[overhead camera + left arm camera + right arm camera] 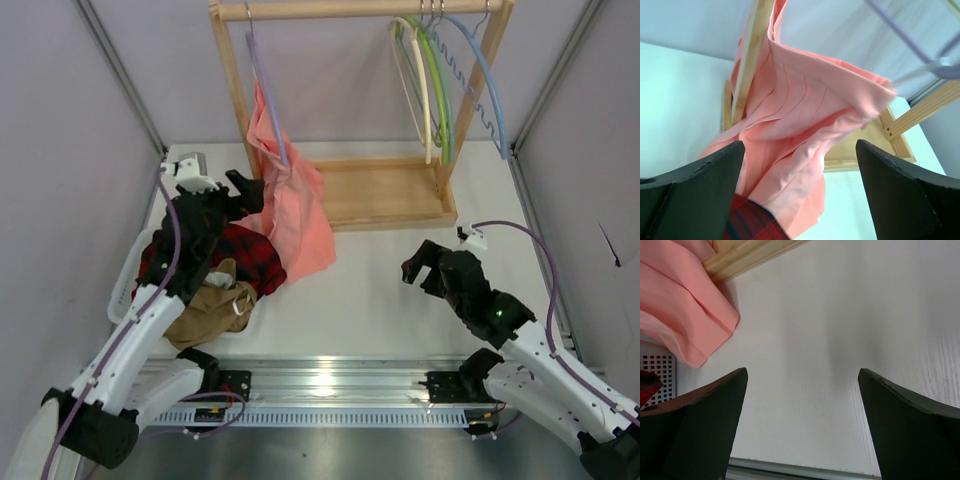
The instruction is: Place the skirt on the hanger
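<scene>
Salmon skirt [295, 205] hides the left part of the wooden rack's [385, 195] base

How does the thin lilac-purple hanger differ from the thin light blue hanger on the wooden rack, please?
The thin lilac-purple hanger hangs alone at the left end of the wooden rail. The thin light blue hanger hangs at the right end, beside a cream hanger and a green hanger. The lilac one carries the salmon-pink pleated skirt, while the blue one is bare. Both are slim, curved and hooked on the same rail.
</scene>
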You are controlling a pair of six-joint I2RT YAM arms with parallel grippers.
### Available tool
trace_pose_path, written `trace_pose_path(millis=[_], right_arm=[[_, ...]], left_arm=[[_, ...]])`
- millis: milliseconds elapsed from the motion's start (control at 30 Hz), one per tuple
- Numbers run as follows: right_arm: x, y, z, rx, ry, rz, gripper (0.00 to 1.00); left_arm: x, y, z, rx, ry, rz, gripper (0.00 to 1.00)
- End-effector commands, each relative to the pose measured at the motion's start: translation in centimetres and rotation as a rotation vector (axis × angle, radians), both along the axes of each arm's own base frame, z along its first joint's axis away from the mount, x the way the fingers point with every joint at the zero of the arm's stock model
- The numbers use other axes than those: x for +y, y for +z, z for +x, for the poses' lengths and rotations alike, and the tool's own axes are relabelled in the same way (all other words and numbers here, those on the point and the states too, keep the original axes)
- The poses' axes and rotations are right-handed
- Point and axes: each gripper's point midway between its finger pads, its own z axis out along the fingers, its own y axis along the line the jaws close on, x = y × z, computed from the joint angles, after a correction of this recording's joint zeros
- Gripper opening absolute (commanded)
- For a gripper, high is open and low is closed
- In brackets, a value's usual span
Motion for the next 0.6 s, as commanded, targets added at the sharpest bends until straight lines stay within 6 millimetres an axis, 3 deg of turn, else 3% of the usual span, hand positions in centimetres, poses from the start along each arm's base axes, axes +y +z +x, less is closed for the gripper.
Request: trace_pose_path(millis=[0,67,100,267,400,567], right_arm=[[0.2,1.3,0.0,-0.042,0.037,0.000,0.99],[0.5,1.3,0.0,-0.051,0.087,-0.031,0.99],[0.8,1.4,0.1,-0.057,0.103,-0.031,0.99],[1.6,2.1,0.7,-0.076,0.148,-0.054,0.99],[2.4,4.2,1.7,-0.142,0.163,-0.026,0.99],[2.1,5.2,2.6,-0.175,0.130,-0.039,0.99]], left_arm=[[1.6,-0.1,-3.0,0.043,-0.011,0.100,1.00],[2.5,1.4,-4.1,0.040,0.006,0.125,0.99],[3.0,0.1,-4.8,0.110,0.017,0.155,0.99],[4.6,-1.8,-6.5,0.238,0.059,0.181,0.99],[4.1,-1.0,-8.6,0.224,-0.017,0.096,0.99],[3.0,-1.0,-11.4,0.231,-0.118,0.053,0.99]])
